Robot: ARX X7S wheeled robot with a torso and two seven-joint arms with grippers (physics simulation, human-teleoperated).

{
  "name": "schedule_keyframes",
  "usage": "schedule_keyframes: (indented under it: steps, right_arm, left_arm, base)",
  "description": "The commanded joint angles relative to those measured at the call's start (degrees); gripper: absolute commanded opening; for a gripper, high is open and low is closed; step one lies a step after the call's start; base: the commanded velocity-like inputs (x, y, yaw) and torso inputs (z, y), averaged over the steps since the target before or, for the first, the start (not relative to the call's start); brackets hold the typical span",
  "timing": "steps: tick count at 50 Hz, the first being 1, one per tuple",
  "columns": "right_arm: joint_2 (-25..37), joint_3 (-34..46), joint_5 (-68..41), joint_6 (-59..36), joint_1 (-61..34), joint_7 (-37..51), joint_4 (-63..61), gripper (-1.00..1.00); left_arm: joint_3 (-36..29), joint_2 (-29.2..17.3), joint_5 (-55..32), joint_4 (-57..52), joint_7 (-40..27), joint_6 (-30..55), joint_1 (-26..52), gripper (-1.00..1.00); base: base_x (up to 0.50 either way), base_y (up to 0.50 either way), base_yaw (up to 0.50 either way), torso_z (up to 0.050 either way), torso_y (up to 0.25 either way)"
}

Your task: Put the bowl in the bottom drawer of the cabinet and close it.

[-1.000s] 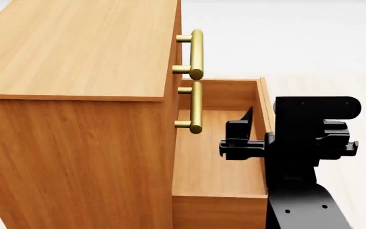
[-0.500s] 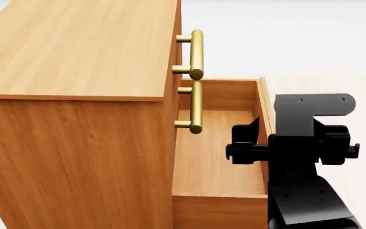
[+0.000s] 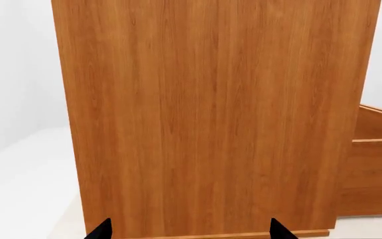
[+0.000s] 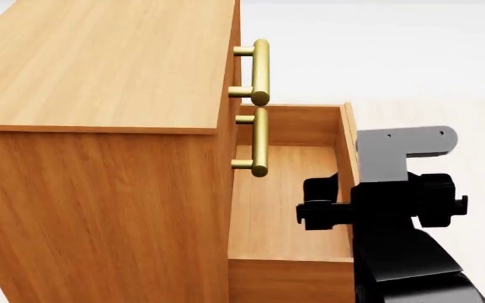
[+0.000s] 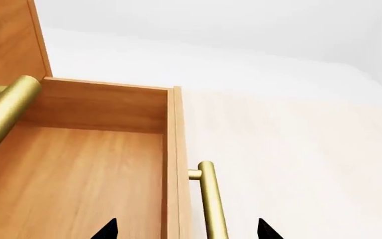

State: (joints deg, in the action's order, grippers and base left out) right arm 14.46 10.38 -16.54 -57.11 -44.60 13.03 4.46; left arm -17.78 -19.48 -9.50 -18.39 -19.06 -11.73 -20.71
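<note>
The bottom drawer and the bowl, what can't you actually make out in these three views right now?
- The bowl: in no view; the open bottom drawer shows only bare wood.
- The drawer's near right corner: head view, hidden behind the right gripper and arm.
- Drawer handle: right wrist view, lower end cut off by the frame edge.
- Left gripper: left wrist view, only two fingertips show; the cabinet side fills the frame.

bowl: unseen | bottom drawer [image 4: 289, 208] front: hidden behind right arm | cabinet [image 3: 211, 114]: cropped
</note>
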Motion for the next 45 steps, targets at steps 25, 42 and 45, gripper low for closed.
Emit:
schedule_keyframes:
  steps: [25,42,45]
  right_arm:
    - [-0.23,-1.18,-3.15,-7.89,-4.20,-1.07,6.34,1.00]
    - [-0.62,-2.58,-4.52,-10.66,-6.33,-1.28,10.44,1.00]
    - [-0.57,-2.50,-4.62,-10.92,-6.53,-1.35,10.84,1.00]
  left_arm:
    - [-0.71,-0.53,0.18,-0.48,-0.84,0.38,0.13,1.00]
    - [-0.88,-0.98,-0.10,-0.90,-1.11,0.36,-0.06,1.00]
    - [-0.95,-1.09,-0.02,-1.37,-1.28,0.63,-0.22,1.00]
  base:
    - [0.00,0.00,0.00,0.000,0.000]
    - [0.00,0.00,0.00,0.000,0.000]
    - [0.00,0.00,0.00,0.000,0.000]
